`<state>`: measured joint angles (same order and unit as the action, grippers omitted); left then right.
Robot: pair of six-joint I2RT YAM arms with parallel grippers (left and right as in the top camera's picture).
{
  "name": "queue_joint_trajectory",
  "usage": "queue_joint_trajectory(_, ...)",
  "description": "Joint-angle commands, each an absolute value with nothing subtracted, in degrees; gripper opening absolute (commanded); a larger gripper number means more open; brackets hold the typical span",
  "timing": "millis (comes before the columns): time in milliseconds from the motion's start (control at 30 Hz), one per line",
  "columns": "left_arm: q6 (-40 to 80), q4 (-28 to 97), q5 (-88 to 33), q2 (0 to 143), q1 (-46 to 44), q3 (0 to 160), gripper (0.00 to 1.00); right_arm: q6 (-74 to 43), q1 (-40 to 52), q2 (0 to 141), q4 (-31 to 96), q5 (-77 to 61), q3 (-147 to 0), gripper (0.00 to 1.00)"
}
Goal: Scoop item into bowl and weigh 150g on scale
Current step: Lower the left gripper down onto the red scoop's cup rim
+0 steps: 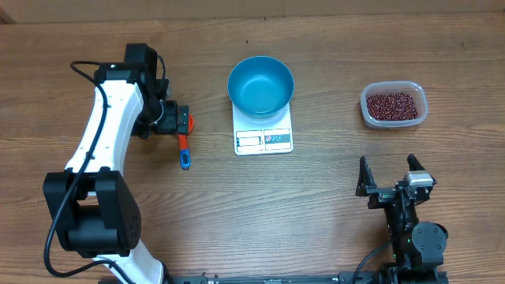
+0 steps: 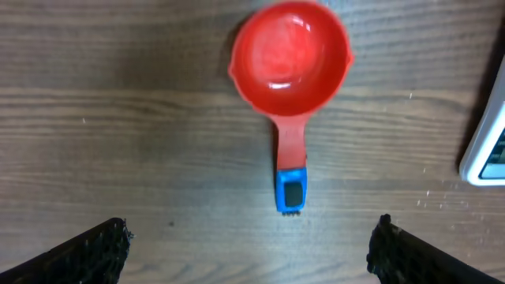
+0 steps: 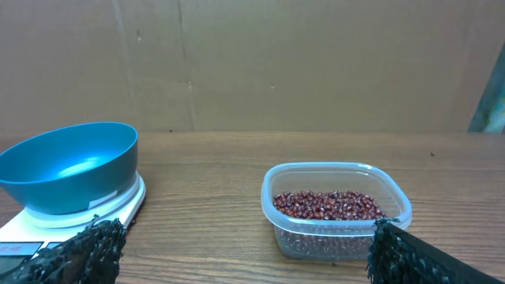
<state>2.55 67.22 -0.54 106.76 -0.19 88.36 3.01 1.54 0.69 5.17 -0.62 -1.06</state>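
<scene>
My left fingers (image 2: 87, 256) are spread wide, holding nothing, and hang right over the red scoop (image 2: 290, 55). It lies flat on the table (image 1: 316, 221), cup side up, so I think the handle is easy to grab. My right fingers (image 3: 402, 256) are spread wide too, waiting near the beans (image 1: 392, 104) in their clear tub (image 1: 424, 99). The blue bowl (image 1: 260, 85) sits empty on the scale (image 1: 263, 140), so the weight can show while I fill it
</scene>
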Motion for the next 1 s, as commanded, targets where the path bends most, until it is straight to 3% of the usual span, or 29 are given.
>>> queue_joint_trajectory(0,1.37,65.84,1.8,107.48,-0.34,88.97,1.0,3.09,1.87,0.16,4.86,-0.05,-0.45,1.0)
queue_joint_trajectory(967,1.28,63.59,3.16,107.53,-0.36,88.97,1.0,3.09,1.87,0.16,4.86,-0.08,-0.45,1.0)
